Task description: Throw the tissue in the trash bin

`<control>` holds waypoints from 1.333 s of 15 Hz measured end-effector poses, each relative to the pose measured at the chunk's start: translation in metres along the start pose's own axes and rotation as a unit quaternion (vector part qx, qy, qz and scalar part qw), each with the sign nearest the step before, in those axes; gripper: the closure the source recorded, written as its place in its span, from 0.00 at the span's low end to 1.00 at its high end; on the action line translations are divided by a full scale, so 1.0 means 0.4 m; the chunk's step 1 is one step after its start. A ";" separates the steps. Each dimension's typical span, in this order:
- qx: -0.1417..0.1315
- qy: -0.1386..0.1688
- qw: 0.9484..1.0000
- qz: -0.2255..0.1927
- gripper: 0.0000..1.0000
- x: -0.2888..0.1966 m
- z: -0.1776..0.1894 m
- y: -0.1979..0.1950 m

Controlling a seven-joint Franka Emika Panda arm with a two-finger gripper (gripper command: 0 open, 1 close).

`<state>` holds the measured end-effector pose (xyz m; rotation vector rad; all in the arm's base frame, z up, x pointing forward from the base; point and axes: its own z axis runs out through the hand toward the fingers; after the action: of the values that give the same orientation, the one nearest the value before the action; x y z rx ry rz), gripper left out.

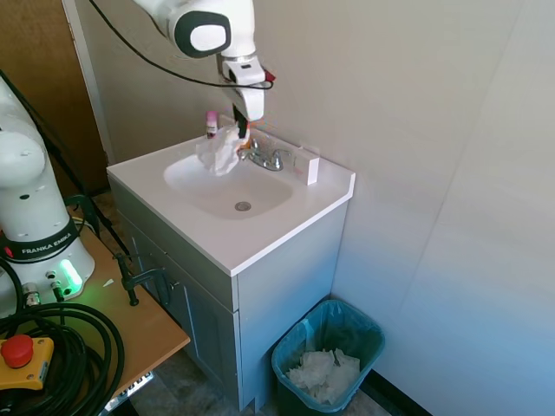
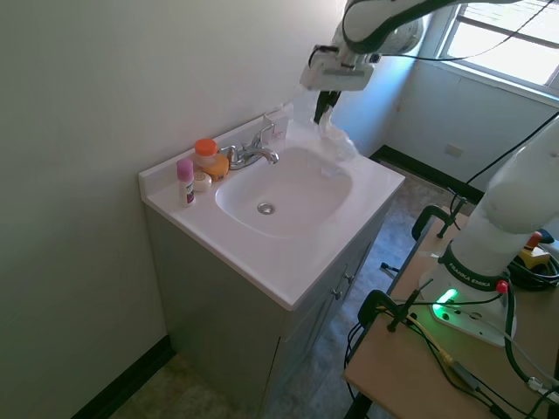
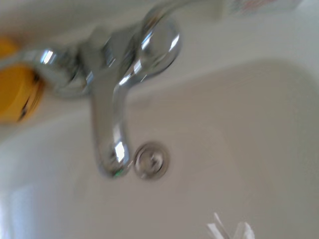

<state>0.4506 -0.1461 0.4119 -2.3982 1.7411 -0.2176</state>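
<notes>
The crumpled white tissue (image 1: 220,152) hangs above the back of the sink basin (image 1: 212,195), lifted off the counter. My gripper (image 1: 242,132) is shut on its upper edge, just in front of the faucet. From the other side, the tissue (image 2: 335,140) dangles below the gripper (image 2: 321,110) over the basin's right rim. A ragged tip of the tissue (image 3: 230,232) shows in the wrist view. The dark-teal trash bin (image 1: 287,379) with its blue-green liner stands on the floor to the right of the vanity, far below the gripper.
A chrome faucet (image 1: 264,158) sits behind the basin, with a pink bottle (image 2: 185,180) and an orange-capped bottle (image 2: 208,159) beside it and a small white box (image 1: 312,169) on the counter. White waste paper (image 1: 323,373) lies in the bin. A wall runs close behind.
</notes>
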 end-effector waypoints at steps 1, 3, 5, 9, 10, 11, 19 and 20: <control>0.012 0.008 0.999 0.037 1.00 0.083 -0.014 0.027; 0.026 0.025 0.993 0.113 1.00 0.245 -0.012 0.094; 0.028 0.041 0.982 0.184 1.00 0.392 0.030 0.167; 0.014 0.058 0.952 0.301 1.00 0.599 0.158 0.259; 0.005 0.061 0.946 0.318 1.00 0.635 0.197 0.268; -0.007 0.062 0.942 0.330 1.00 0.658 0.242 0.272; -0.084 0.063 0.927 0.359 0.00 0.758 0.550 0.295; -0.086 0.061 0.928 0.358 0.00 0.763 0.560 0.289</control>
<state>0.4858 -0.4601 0.1737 -1.6954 2.6412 -0.1146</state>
